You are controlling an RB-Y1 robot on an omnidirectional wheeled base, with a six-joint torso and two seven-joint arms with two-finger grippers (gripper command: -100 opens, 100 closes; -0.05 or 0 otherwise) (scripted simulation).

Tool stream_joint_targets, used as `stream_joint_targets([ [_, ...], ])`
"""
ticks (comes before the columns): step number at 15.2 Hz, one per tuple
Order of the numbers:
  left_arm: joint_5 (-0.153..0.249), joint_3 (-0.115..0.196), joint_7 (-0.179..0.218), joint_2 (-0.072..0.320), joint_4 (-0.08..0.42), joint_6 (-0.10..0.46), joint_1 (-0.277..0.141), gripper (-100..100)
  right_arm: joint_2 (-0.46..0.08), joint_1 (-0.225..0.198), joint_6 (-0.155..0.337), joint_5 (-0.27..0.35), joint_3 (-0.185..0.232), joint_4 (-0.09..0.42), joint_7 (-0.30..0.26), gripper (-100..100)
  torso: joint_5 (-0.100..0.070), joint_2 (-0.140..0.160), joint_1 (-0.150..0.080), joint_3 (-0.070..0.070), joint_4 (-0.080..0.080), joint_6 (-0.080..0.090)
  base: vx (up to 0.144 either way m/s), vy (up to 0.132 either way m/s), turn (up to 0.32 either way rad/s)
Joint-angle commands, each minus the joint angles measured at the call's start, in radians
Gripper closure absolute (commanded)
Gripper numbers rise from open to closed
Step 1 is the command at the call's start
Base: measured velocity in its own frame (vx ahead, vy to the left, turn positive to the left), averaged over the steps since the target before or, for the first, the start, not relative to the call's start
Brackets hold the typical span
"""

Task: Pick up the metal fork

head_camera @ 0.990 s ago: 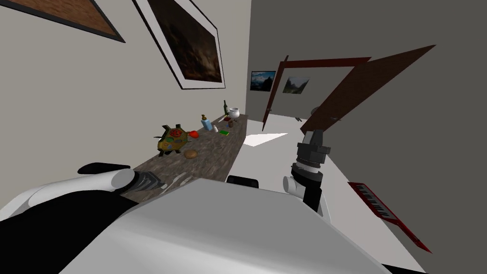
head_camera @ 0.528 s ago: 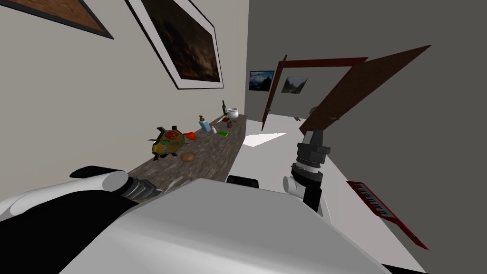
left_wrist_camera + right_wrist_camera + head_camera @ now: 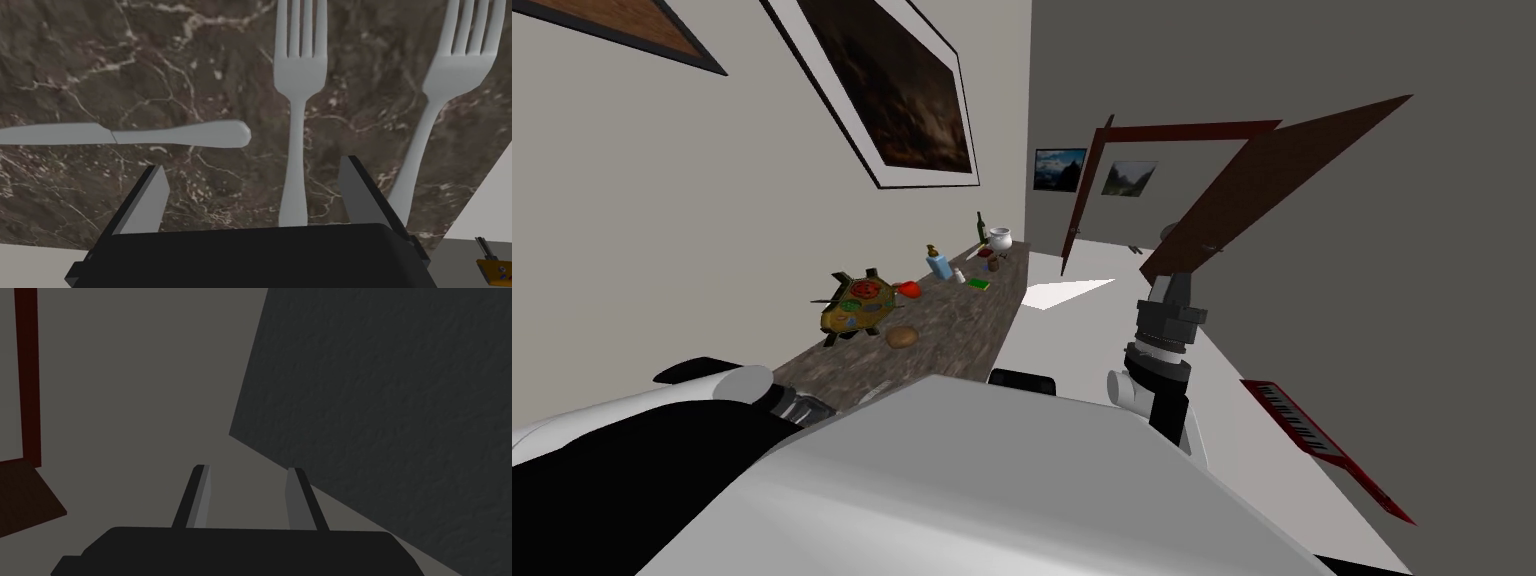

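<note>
Two grey forks lie side by side on the dark marbled counter (image 3: 150, 60). My left gripper (image 3: 255, 197) hovers open just above the nearer fork (image 3: 299, 100), its handle running between my two fingers (image 3: 150, 200), closer to one of them. The second fork (image 3: 450, 90) lies just outside that finger. A grey knife (image 3: 125, 134) lies crosswise on the other side. In the head view the forks (image 3: 872, 392) sit at the counter's near end, beside my left wrist (image 3: 797, 405). My right gripper (image 3: 248, 488) is held up at my right, open and empty.
Further along the counter (image 3: 952, 330) stand a turtle-shaped ornament (image 3: 857, 305), a brown round lump (image 3: 902, 337), a blue bottle (image 3: 939, 262) and a white pot (image 3: 1000, 238). A red keyboard (image 3: 1327, 445) lies on the floor at right. A brown door (image 3: 1272, 190) stands open ahead.
My head view has shifted a little, sliding the counter's things leftward. My left forearm has sunk lower toward the counter's near end. The right arm has kept still.
</note>
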Motion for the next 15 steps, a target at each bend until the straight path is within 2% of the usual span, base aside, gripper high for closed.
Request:
stream_joint_targets([
  [1, 0.013, 0.004, 0.008, -0.015, 0.01, 0.046, 0.007, -100, 0.0, 0.0, 0.0, 0.0, 0.0, 0.0, 0.0, 0, 0.0, 0.0, 0.0, 0.0, 0.0, 0.0, 0.047, 0.029, -0.011],
  [2, 0.018, 0.002, 0.012, -0.024, 0.017, 0.069, 0.009, -100, 0.0, 0.0, 0.0, 0.0, 0.0, 0.0, 0.0, 0, 0.0, 0.0, 0.0, 0.0, 0.0, 0.0, 0.049, 0.032, -0.006],
  [3, 0.018, 0.002, 0.012, -0.024, 0.017, 0.069, 0.009, -100, 0.0, 0.0, 0.0, 0.0, 0.0, 0.0, 0.0, 0, 0.0, 0.0, 0.0, 0.0, 0.0, 0.0, 0.038, 0.023, -0.001],
  [4, 0.016, 0.002, 0.011, -0.019, 0.011, 0.057, 0.006, -100, 0.0, 0.0, 0.0, 0.0, 0.0, 0.0, 0.0, 0, 0.0, 0.0, 0.0, 0.0, 0.0, 0.0, 0.019, 0.01, -0.001],
  [5, -0.001, -0.014, -0.001, -0.023, 0.045, 0.032, -0.002, -100, 0.0, 0.0, 0.0, 0.0, 0.0, 0.0, 0.0, 0, 0.0, 0.001, -0.001, 0.001, 0.0, 0.0, 0.0, 0.0, 0.0],
  [9, -0.028, -0.038, -0.022, -0.029, 0.097, -0.016, -0.014, -100, 0.0, 0.0, 0.0, 0.0, 0.0, 0.0, 0.0, 0, -0.001, 0.005, -0.003, 0.003, 0.001, 0.0, -0.016, -0.017, -0.001],
  [10, -0.016, -0.028, -0.013, -0.026, 0.076, 0.005, -0.009, -100, 0.0, 0.0, 0.0, 0.0, 0.0, 0.0, 0.0, 0, -0.001, 0.005, -0.003, 0.003, 0.001, 0.0, -0.011, -0.012, 0.001],
  [11, -0.018, -0.029, -0.015, -0.027, 0.079, 0.001, -0.01, 100, 0.0, 0.0, 0.0, 0.0, 0.0, 0.0, 0.0, 0, -0.001, 0.005, -0.003, 0.003, 0.001, 0.0, 0.0, 0.0, 0.0],
  [15, -0.017, -0.03, -0.016, -0.027, 0.079, 0.001, -0.01, 100, 0.0, 0.0, 0.0, 0.0, 0.0, 0.0, 0.0, 0, 0.0, 0.004, -0.001, 0.002, 0.001, 0.0, 0.0, 0.0, 0.0],
])
